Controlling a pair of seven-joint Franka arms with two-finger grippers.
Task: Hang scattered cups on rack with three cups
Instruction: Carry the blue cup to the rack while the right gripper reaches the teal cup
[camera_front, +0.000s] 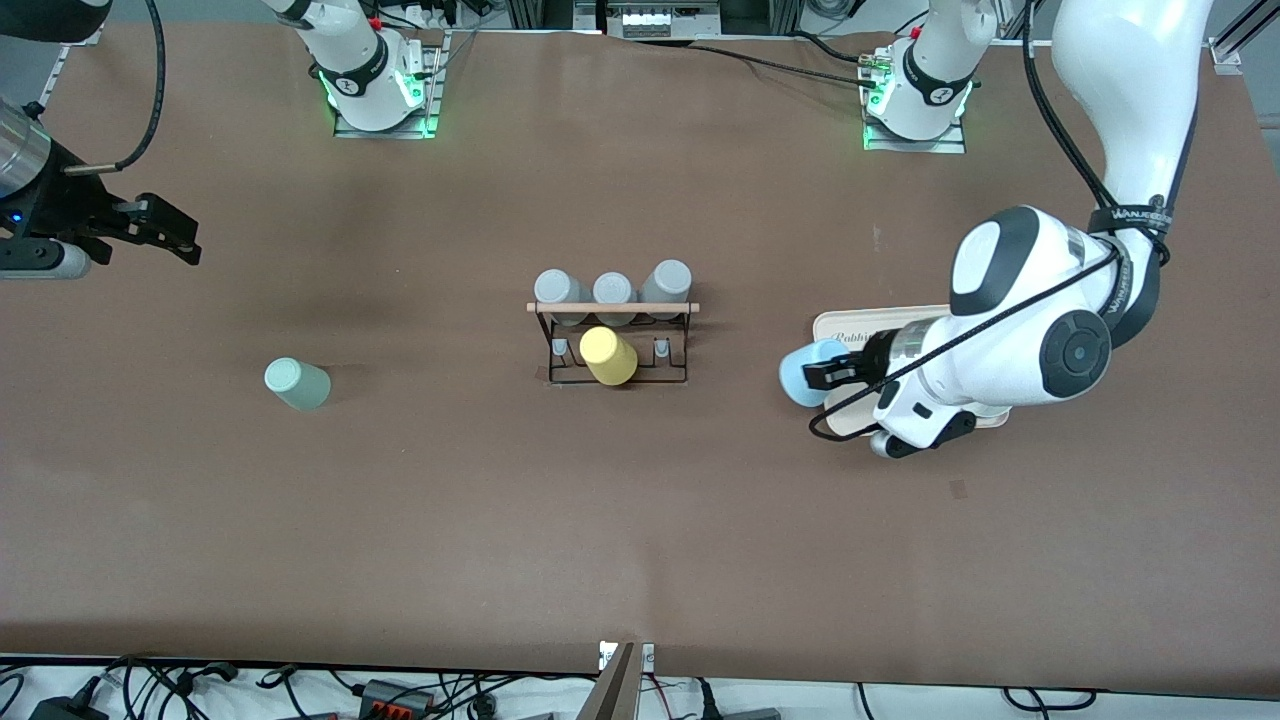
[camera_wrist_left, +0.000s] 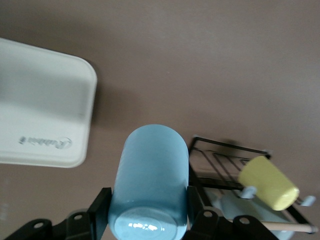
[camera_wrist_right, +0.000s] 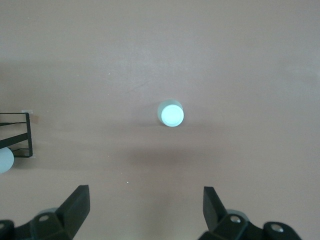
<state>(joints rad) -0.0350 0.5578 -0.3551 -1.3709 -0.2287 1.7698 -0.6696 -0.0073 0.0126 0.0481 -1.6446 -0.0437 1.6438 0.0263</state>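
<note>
Sky-blue tumbler (camera_front: 803, 372) pinched sideways in left gripper (camera_front: 826, 376), at three o'clock of the rack (camera_front: 612, 340). Right gripper (camera_front: 160, 228) waits, fingers spread, above mint-green tumbler (camera_front: 297, 383).

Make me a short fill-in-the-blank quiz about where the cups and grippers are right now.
1. The left gripper is shut on the ____ cup.
2. The yellow cup sits on the ____.
3. The mint-green cup stands on the table toward the ____ arm's end.
4. The right gripper has its jaws ____.

Missing words: blue; rack; right; open
</note>
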